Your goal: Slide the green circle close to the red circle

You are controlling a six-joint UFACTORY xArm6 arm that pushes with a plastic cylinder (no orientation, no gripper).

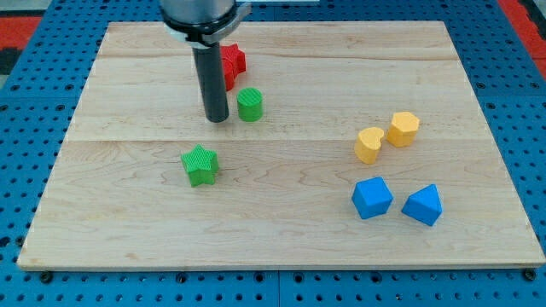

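The green circle [250, 105] is sitting just below-right of the red circle [230, 65], while my tip [217, 118], a bare rod end effector holding nothing, is standing just left of it (nearly touching). A sideways shove risks driving green away rightward.

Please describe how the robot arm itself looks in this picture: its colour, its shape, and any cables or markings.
Only the arm's lower end shows: a straight dark grey cylindrical rod, smooth and matte, below a wider black and silver round mount at the view's top. My tip is flat and round. No cables or markings are visible.
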